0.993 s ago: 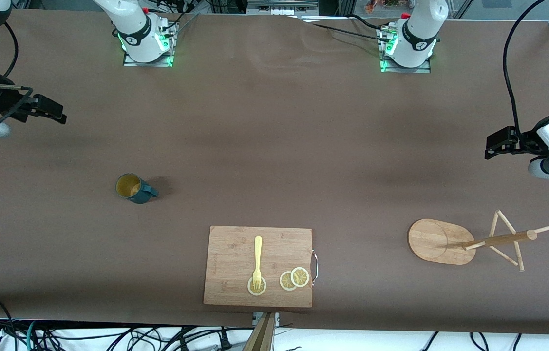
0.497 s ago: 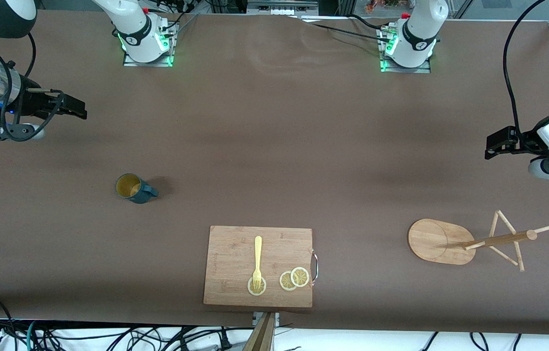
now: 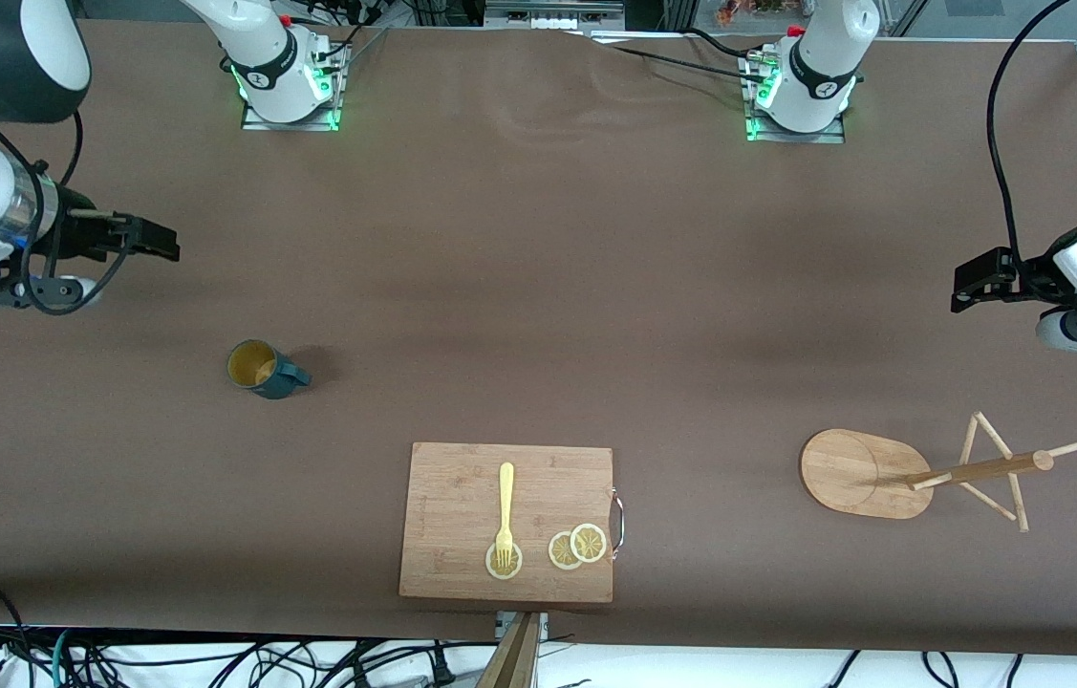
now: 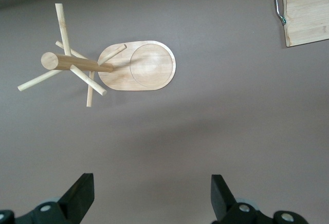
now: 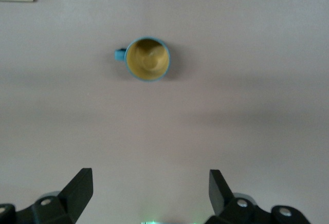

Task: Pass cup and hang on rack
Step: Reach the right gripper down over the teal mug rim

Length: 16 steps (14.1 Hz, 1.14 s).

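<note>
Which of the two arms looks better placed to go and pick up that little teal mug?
The right. The right gripper hangs open over the table at the cup's end; the left gripper, also open, waits by the rack.

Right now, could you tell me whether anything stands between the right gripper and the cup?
Nothing visible does. The right gripper, open, hangs over bare table; the cup stands upright alone, with the cutting board well aside.
</note>
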### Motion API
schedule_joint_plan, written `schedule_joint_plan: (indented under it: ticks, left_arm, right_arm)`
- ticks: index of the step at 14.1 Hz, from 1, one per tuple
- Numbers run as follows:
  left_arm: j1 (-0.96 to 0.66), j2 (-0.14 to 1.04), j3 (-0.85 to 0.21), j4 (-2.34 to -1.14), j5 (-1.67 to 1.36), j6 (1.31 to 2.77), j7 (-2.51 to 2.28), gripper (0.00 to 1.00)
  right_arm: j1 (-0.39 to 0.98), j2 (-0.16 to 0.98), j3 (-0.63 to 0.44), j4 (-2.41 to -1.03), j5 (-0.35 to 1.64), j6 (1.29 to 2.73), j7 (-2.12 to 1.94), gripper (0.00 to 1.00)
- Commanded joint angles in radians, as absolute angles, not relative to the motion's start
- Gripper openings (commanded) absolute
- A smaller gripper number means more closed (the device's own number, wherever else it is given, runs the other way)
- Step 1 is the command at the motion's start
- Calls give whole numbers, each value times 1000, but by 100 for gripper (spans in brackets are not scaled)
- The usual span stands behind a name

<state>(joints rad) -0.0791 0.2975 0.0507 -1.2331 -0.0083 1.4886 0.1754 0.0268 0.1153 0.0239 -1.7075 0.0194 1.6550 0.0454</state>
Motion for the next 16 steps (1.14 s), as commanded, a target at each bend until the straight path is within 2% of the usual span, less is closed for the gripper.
schedule_joint_plan:
  ticks: [1,10,14,16]
  left_arm:
    - [-75,311,49,-1203,-15,1482,175,100]
    - [-74,311,51,-1203,-15,1482,178,100]
    - [-75,311,51,-1203,-15,1482,178,100]
    - [-75,311,51,-1201,-15,1482,178,100]
  right_arm:
    - [26,130,23,-1784,11,1822,40,100]
    - [25,179,21,-2195,-46,2529,34,100]
    - [21,251,15,-2214,-49,2600,34,100]
    - [20,296,-9,-2206,-49,2652,31,93]
